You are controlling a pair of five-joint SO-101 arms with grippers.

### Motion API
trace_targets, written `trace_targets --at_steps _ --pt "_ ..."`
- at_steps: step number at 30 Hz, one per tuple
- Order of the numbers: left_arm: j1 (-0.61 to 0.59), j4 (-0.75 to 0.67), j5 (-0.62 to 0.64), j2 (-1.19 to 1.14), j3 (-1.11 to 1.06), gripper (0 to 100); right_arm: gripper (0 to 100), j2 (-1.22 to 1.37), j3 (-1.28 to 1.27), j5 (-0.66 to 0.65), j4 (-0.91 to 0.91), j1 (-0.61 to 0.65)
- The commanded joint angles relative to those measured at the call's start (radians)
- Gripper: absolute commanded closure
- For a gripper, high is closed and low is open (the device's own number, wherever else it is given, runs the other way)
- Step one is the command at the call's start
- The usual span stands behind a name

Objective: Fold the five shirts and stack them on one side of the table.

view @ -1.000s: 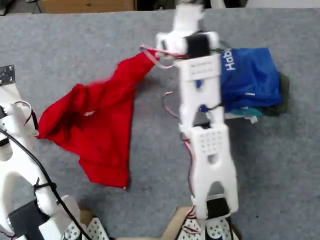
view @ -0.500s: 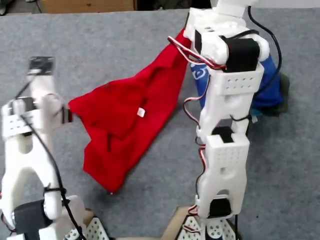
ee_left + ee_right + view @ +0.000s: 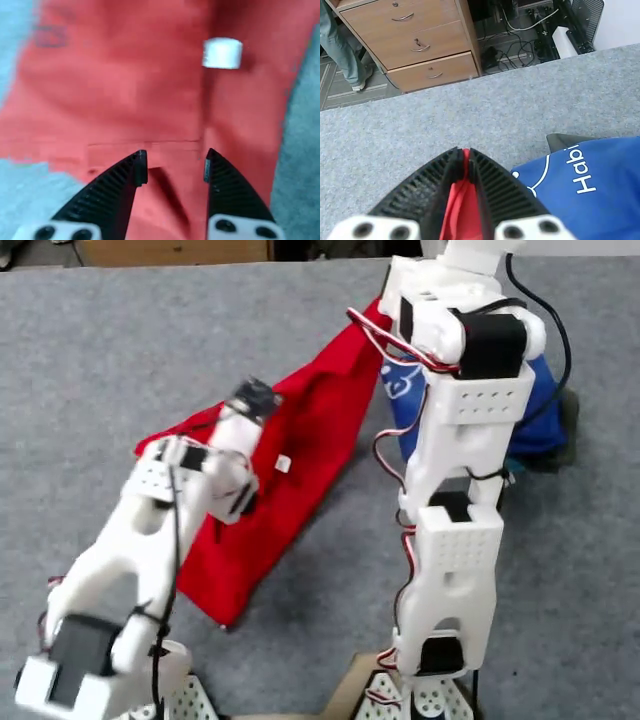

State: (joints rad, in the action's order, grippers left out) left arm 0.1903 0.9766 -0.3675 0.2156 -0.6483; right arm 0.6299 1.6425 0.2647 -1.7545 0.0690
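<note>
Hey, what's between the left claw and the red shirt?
Nothing: in the left wrist view the open left claw hangs directly over the red shirt, its white tag farther off.

Loose shirt [image 3: 310, 435] lies slantwise across mid-table [image 3: 120, 330], running from the near left to the far centre. Its far corner is pinched in the right hand [image 3: 463, 155]. Folded stack [image 3: 545, 415] sits on the table's right side, just beside that hand and partly behind the right arm. Left hand [image 3: 174, 162] is over the shirt's middle, jaws apart, with the label [image 3: 222, 53] just ahead of it. Drawer unit [image 3: 415, 35] stands on the floor beyond the far table edge.
</note>
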Motion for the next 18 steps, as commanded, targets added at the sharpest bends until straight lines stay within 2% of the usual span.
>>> trace_targets --at_steps 1,5,18 --pt "0.018 -0.008 -0.025 -0.08 0.05 81 98.3 -0.035 0.024 0.0 0.015 -0.011" --pt "0.027 0.018 -0.051 -0.127 0.096 85 98.3 -0.033 0.024 0.0 0.014 -0.009" --pt "0.012 0.011 -0.115 -0.135 0.113 85 98.3 -0.033 0.024 0.0 0.014 -0.006"
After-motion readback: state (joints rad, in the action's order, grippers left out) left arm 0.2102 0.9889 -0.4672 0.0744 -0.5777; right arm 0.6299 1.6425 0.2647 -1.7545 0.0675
